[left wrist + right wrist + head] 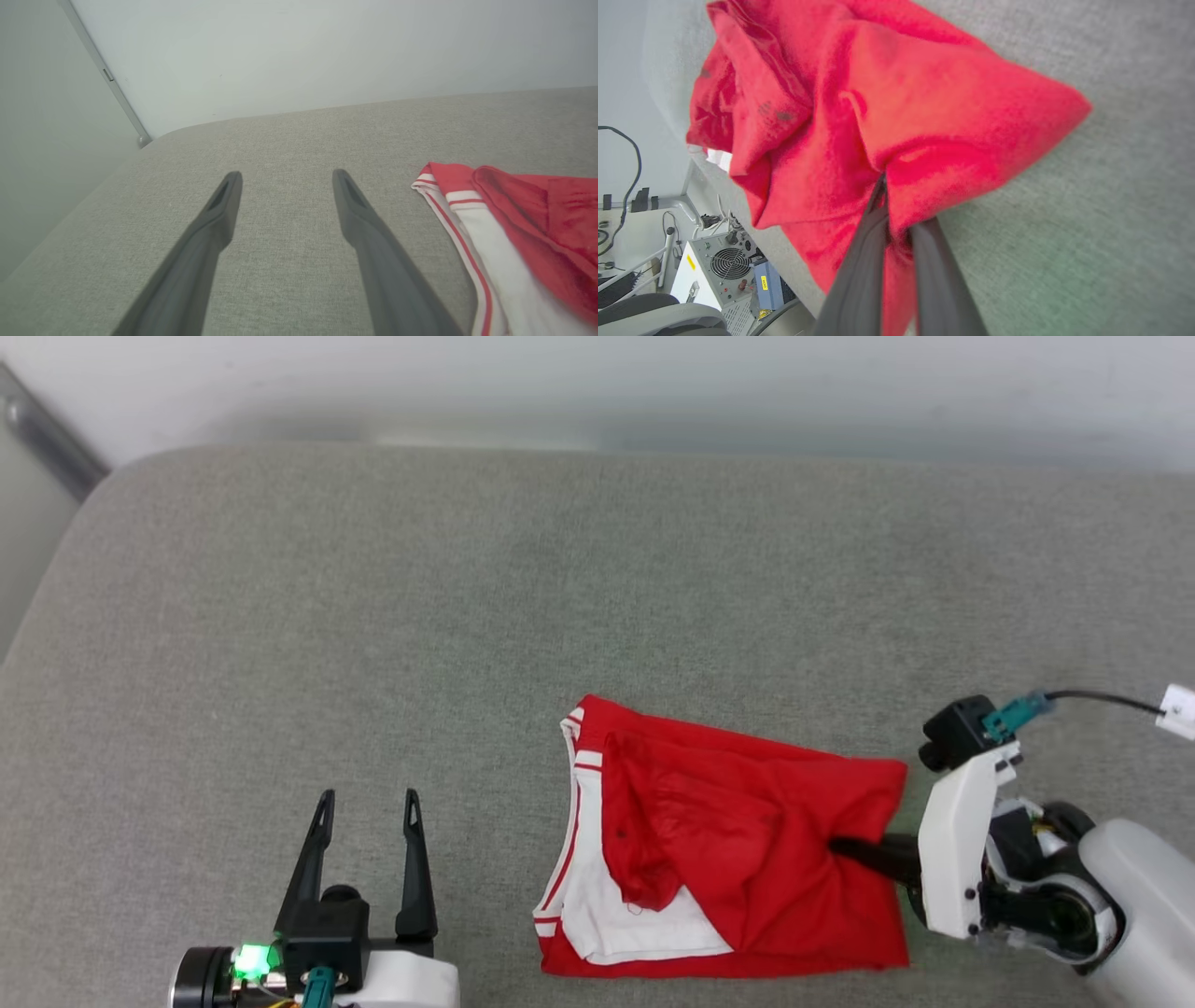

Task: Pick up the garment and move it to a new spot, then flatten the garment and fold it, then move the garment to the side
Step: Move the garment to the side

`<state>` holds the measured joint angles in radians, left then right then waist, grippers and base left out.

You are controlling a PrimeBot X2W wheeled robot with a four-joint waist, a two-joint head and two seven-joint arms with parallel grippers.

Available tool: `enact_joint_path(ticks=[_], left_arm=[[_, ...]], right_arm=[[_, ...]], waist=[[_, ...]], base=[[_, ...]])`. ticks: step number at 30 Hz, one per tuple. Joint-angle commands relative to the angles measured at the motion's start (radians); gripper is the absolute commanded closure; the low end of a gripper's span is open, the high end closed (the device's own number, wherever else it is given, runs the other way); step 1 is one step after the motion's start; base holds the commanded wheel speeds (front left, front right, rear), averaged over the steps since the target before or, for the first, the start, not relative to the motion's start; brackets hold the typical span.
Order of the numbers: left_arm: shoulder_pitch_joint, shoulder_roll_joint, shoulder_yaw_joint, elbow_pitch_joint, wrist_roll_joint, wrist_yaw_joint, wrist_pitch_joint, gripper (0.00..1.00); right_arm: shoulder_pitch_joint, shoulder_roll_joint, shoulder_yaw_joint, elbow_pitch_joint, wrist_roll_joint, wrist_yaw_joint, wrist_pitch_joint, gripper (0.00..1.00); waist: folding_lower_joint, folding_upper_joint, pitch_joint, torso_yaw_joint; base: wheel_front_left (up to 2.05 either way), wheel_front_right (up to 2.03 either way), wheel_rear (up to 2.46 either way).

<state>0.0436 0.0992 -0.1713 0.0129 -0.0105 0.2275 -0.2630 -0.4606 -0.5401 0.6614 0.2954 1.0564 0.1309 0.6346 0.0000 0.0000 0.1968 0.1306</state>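
Two grippers were in your head view. The L gripper (pixel 368 800) sat at lower left over the bare grey padded surface (pixel 373 616), fingers spread wide apart w/ nothing between them, tips pointing up-frame. The garment (pixel 747 840) lay crumpled at lower centre-right of that surface, off to the L gripper's right and clear of it. Its red body was bunched on top, and a white panel w/ red-and-white striped trim showed along its left edge. The R gripper (pixel 845 847) reached in from the right, dark fingers pressed together and clamped on a red fold near the garment's right edge. You couldn't see the tips in the head view bc they were buried in cloth. Your R wrist cam showed the same pinch, w/ red fabric creasing in toward the fingers and one corner poking out over the grey. That cam also showed a white box w/ fan grille (pixel 724 266) beyond the surface's edge. On the L wrist cam, the striped panel edge lay just right of the open fingers, not touching.
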Motion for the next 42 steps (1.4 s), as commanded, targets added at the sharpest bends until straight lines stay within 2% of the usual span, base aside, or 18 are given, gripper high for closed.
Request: enact_joint_path(ticks=[1,6,14,20,22,27,33,37,38,42], left_arm=[[0.01,0.002,0.004,0.0,-0.002,-0.002,-0.002,0.0],[0.038,-0.001,0.016,-0.006,-0.01,-0.001,-0.002,0.0],[0.048,-0.004,0.045,-0.024,-0.013,-0.007,-0.002,0.0],[0.008,0.004,0.057,-0.037,0.0,-0.019,-0.002,0.0],[-0.002,0.008,0.061,-0.038,0.003,-0.02,-0.002,0.0],[-0.055,0.032,0.066,-0.045,0.015,-0.031,-0.002,0.0],[-0.122,0.058,0.061,-0.065,0.026,-0.035,-0.002,0.0],[-0.16,0.078,0.05,-0.094,0.034,-0.033,-0.002,0.0],[-0.16,0.078,0.05,-0.094,0.034,-0.033,-0.002,0.0],[-0.177,0.092,0.044,-0.119,0.034,-0.024,-0.002,0.0]], right_arm=[[-0.03,-0.018,0.005,-0.023,0.0,0.0,-0.017,1.0],[-0.088,-0.083,0.057,-0.124,-0.022,-0.001,-0.037,1.0],[-0.203,-0.221,0.111,-0.283,-0.08,-0.001,-0.033,1.0],[-0.27,-0.328,0.118,-0.297,-0.14,-0.001,-0.043,1.0],[-0.284,-0.349,0.119,-0.293,-0.157,-0.001,-0.05,1.0],[-0.339,-0.432,0.112,-0.204,-0.233,-0.001,-0.087,1.0],[-0.412,-0.469,0.091,0.001,-0.321,-0.001,-0.148,1.0],[-0.458,-0.432,0.017,0.206,-0.333,-0.001,-0.204,1.0],[-0.458,-0.432,0.017,0.206,-0.333,-0.001,-0.204,1.0],[-0.497,-0.41,-0.022,0.334,-0.369,-0.001,-0.252,1.0]], waist=[[0.0,0.0,-0.026,-0.012],[0.0,0.0,-0.056,-0.062],[0.0,0.0,-0.024,-0.214],[0.0,0.0,0.053,-0.325],[0.0,0.0,0.069,-0.338],[0.0,0.0,0.149,-0.386],[0.0,0.0,0.251,-0.394],[0.0,0.0,0.317,-0.382],[0.0,0.0,0.317,-0.382],[0.0,0.0,0.352,-0.376]], base=[[0.0,0.0,0.0],[0.0,0.0,0.0],[0.0,0.0,0.0],[0.0,0.0,0.0],[0.0,0.0,0.0],[0.0,0.0,0.0],[0.0,0.0,0.0],[0.0,0.0,0.0],[0.0,0.0,0.0],[0.0,0.0,0.0]])
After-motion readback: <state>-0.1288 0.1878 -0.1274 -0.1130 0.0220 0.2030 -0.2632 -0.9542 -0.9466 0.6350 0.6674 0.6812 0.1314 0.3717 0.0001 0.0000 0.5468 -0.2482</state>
